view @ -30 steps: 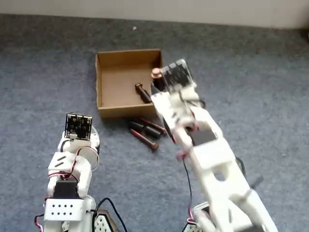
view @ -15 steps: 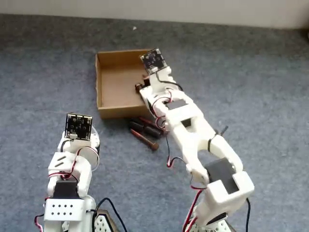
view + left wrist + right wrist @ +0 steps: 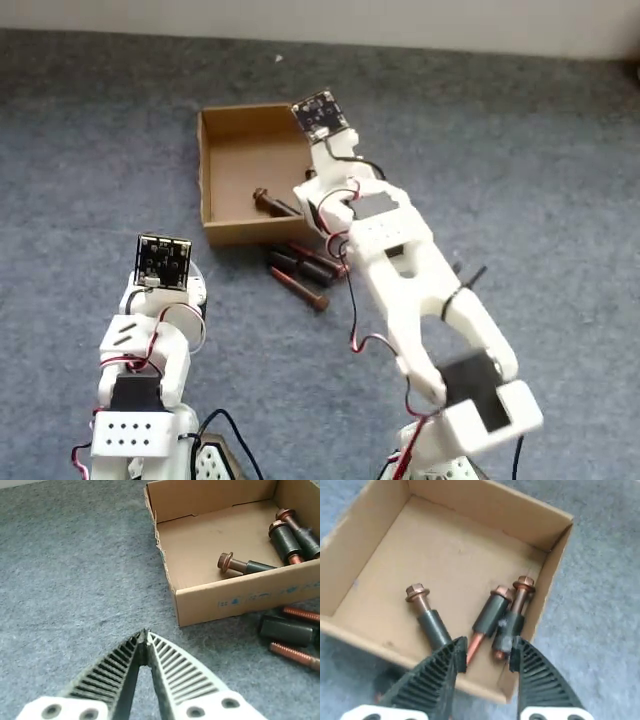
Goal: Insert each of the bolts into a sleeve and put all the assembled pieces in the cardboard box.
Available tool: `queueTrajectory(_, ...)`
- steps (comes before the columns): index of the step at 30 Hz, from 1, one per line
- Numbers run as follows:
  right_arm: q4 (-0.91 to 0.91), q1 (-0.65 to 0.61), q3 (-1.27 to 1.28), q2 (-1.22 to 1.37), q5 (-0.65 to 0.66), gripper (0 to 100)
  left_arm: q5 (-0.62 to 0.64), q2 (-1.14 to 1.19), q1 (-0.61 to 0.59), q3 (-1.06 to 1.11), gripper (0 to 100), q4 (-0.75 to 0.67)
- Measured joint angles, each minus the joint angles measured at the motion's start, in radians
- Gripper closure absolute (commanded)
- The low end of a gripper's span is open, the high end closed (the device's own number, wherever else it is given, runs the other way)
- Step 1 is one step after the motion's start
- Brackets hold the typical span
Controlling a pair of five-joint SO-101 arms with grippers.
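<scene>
My right hand (image 3: 488,649) hangs open and empty over three assembled pieces (image 3: 491,611) in the cardboard box (image 3: 485,507). I should rise straight, clearing its wall, then fetch the loose bolts (image 3: 297,284) beside it.

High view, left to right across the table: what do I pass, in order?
The left arm → cardboard box → bolt-and-sleeve piece inside it → right arm. The loose pieces beside the box overlap, so omitted.

2 white arms (image 3: 420,290), black ribbed fingers (image 3: 175,675), red-black cables (image 3: 352,328)
</scene>
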Motion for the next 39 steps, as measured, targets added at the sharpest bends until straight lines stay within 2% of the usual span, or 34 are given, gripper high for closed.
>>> queueTrajectory(5, 0.23, -0.015, 0.0, -0.078, 0.0, 86.8, 0.0, 0.0, 0.0, 0.0, 99, 0.0)
queueTrajectory(13, 0.48, -0.155, -0.012, -0.002, 0.075, 86.8, 0.0, 0.0, 0.0, 0.0, 99, 0.0)
queueTrajectory(22, 0.505, -0.176, -0.02, 0.149, 0.155, 86.8, 0.0, 0.0, 0.0, 0.0, 99, 0.0)
queueTrajectory(33, 0.512, -0.178, -0.152, 0.161, 0.163, 86.8, 0.0, 0.0, 0.0, 0.0, 99, 0.0)
queueTrajectory(39, 0.509, -0.178, -0.155, 0.199, 0.216, 86.8, 0.0, 0.0, 0.0, 0.0, 99, 0.0)
